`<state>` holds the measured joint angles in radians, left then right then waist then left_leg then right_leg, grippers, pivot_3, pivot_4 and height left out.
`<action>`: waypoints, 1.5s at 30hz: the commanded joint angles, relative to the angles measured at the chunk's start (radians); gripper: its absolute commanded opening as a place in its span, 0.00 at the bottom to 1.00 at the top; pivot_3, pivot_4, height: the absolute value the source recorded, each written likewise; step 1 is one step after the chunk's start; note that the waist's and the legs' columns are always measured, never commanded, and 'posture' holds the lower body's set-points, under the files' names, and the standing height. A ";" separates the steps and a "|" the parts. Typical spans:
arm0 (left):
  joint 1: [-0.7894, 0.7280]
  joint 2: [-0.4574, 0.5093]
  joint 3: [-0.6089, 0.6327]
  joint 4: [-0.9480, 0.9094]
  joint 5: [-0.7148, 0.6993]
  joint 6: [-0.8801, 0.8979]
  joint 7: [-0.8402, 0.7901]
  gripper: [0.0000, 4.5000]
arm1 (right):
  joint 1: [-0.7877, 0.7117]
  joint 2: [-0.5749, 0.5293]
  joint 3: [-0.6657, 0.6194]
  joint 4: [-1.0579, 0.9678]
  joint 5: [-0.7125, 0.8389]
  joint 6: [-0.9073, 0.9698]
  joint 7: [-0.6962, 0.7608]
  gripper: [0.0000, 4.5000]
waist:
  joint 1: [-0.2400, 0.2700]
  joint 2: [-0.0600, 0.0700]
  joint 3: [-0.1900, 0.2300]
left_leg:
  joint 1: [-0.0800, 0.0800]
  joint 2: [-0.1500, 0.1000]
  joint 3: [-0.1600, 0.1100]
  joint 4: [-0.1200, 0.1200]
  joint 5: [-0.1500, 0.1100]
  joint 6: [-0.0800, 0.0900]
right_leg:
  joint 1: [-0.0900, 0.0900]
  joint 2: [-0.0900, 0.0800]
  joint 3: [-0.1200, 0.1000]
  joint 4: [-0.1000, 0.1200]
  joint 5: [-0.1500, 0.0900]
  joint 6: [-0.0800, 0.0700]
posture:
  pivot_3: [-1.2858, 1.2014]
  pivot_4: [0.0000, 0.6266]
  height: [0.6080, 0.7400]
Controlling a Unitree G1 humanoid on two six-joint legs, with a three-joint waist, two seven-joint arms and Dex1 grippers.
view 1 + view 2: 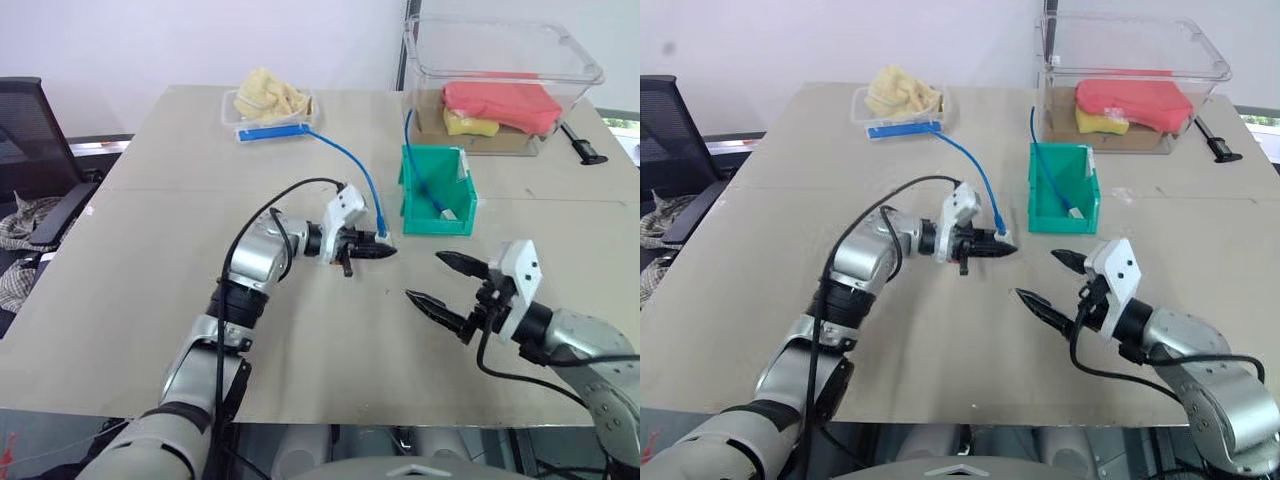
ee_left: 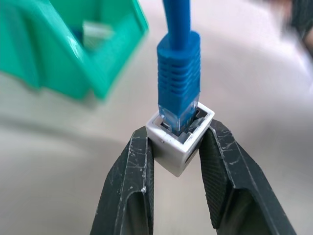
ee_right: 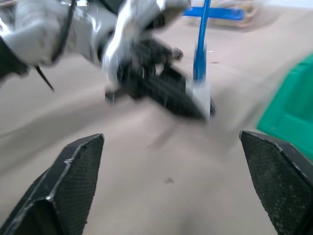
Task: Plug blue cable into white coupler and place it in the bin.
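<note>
The blue cable (image 2: 179,73) looks seated in the white coupler (image 2: 180,140), pinched in the left gripper (image 1: 372,250) jaws above mid-bench, right gripper (image 1: 448,285) jaws spread empty; dropping it into the bin (image 1: 437,190) remains.

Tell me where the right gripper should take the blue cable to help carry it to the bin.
Probably the ribbed boot of the blue cable, just above the white coupler that the left gripper pinches. The boot is stiff and stands clear of the fingers. Bring the open right gripper in from the bin side, across the cable.
</note>
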<state>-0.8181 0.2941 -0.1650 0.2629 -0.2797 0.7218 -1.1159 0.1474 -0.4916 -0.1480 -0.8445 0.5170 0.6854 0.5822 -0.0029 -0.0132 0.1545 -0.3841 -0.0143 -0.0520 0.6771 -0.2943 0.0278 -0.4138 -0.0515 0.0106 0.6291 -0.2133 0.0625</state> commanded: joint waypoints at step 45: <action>0.510 0.203 0.285 -0.550 -0.160 -0.203 0.105 0.99 | 0.256 -0.110 -0.360 0.091 0.005 -0.315 0.105 1.00 | 0.016 0.004 0.003 | 0.006 0.001 0.005 -0.001 0.002 -0.003 | 0.000 -0.003 0.010 0.005 -0.001 0.000 | 0.52 0.24 1.00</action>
<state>-0.3204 0.4816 0.0792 -0.2101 -0.4004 0.5564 -1.0084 0.3958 -0.5893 -0.4573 -0.7533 0.4984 0.4003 0.6520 0.0128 -0.0092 0.1579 -0.3787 -0.0130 -0.0474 0.6760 -0.2926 0.0246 -0.4140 -0.0544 0.0198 0.6337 -0.2138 0.0625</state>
